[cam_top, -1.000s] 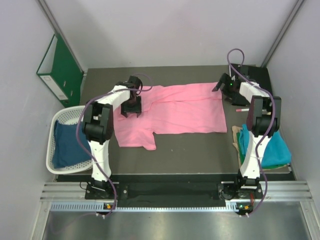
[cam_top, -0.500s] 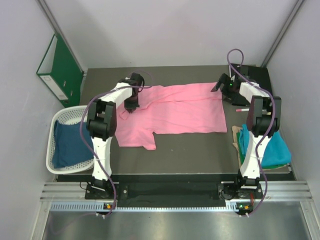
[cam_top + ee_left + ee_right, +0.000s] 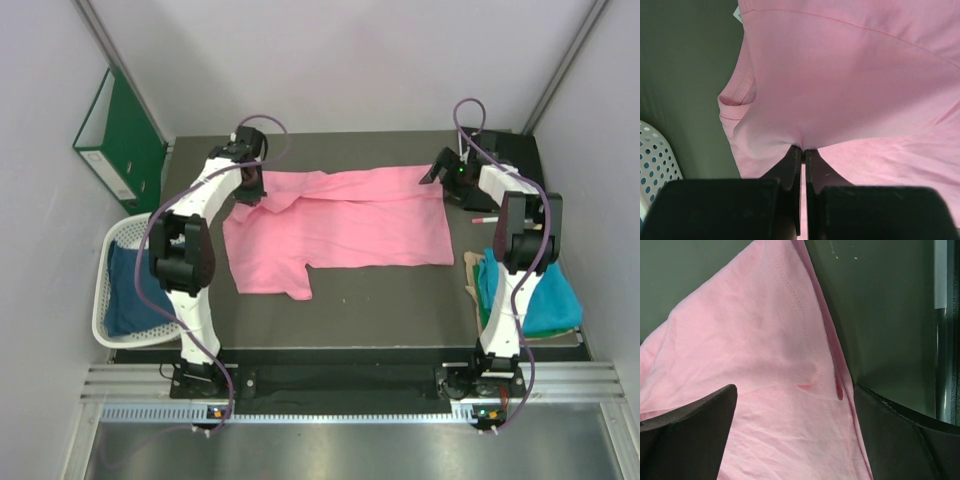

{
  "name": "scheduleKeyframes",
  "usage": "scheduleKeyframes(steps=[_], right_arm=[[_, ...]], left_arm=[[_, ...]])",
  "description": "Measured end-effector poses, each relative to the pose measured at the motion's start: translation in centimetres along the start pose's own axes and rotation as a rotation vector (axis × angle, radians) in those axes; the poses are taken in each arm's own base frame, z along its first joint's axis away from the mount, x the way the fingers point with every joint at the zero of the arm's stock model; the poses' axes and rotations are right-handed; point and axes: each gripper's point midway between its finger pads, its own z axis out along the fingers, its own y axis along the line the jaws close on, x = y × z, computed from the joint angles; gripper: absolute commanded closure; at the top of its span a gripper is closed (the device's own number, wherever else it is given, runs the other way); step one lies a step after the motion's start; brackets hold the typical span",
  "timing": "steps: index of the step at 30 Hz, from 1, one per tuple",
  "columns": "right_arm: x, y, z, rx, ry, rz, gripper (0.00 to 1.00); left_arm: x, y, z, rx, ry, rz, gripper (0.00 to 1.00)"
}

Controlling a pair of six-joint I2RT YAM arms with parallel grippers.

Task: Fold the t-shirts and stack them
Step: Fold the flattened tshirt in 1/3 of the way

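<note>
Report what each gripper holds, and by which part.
The left gripper is shut on the pink t-shirt, pinching a fold at its far left corner. The right gripper is open above the far right corner, holding nothing.

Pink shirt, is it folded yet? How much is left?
Not folded yet, though a folded stack lies at the right, teal on top. The pink shirt lies mostly flat. The left claw pinches its far left corner; the right claw hangs open over the far right corner. To do: folding it, plus the blue shirt in the basket.

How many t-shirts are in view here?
5: pink t-shirt spread mid-table, dark blue t-shirt in the basket left, teal, green and beige t-shirts stacked at the right edge. Others may lie beneath.
</note>
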Motion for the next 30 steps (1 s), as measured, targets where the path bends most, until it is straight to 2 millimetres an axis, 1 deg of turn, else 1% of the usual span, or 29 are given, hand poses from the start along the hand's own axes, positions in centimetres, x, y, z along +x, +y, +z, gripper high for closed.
scheduleKeyframes(steps=[2, 3, 5, 6, 9, 12, 13, 14, 15, 16, 22, 30], right_arm=[[0.1, 0.0, 0.0, -0.003, 0.003, 0.0, 0.0], [0.1, 0.1, 0.0, -0.004, 0.003, 0.0, 0.0], [0.1, 0.1, 0.0, -0.006, 0.005, 0.0, 0.0], [0.1, 0.1, 0.0, -0.006, 0.005, 0.0, 0.0], [0.2, 0.2, 0.0, -0.011, 0.009, 0.0, 0.0], [0.3, 0.2, 0.0, -0.015, 0.014, -0.001, 0.0], [0.3, 0.2, 0.0, -0.016, 0.015, -0.002, 0.0], [0.4, 0.2, 0.0, -0.017, 0.017, -0.003, 0.0], [0.4, 0.2, 0.0, -0.019, 0.019, -0.005, 0.0], [0.4, 0.3, 0.0, -0.021, 0.02, -0.006, 0.0], [0.7, 0.6, 0.0, -0.031, 0.028, -0.013, 0.0], [0.8, 0.6, 0.1, -0.038, 0.033, -0.025, 0.0]], left_arm=[[0.1, 0.0, 0.0, 0.018, 0.008, 0.001, 0.99], [0.2, -0.1, 0.0, 0.028, 0.014, 0.005, 0.95], [0.5, -0.4, 0.0, 0.05, 0.029, 0.013, 0.94], [0.7, -0.6, 0.0, 0.062, 0.038, 0.018, 0.91], [2.0, -1.0, 0.1, 0.097, 0.082, 0.044, 0.87], [3.3, -1.1, 0.3, 0.118, 0.121, 0.07, 0.71], [3.8, -1.1, 0.3, 0.123, 0.132, 0.077, 0.4], [4.1, -1.0, 0.2, 0.124, 0.142, 0.085, 0.26], [4.4, -0.8, 0.2, 0.122, 0.15, 0.096, 0.16], [4.5, -0.7, 0.1, 0.119, 0.154, 0.097, 0.02], [4.8, 0.9, 0.0, 0.026, 0.166, 0.068, 0.02], [4.0, 0.8, -0.8, 0.04, 0.132, 0.045, 0.05]])
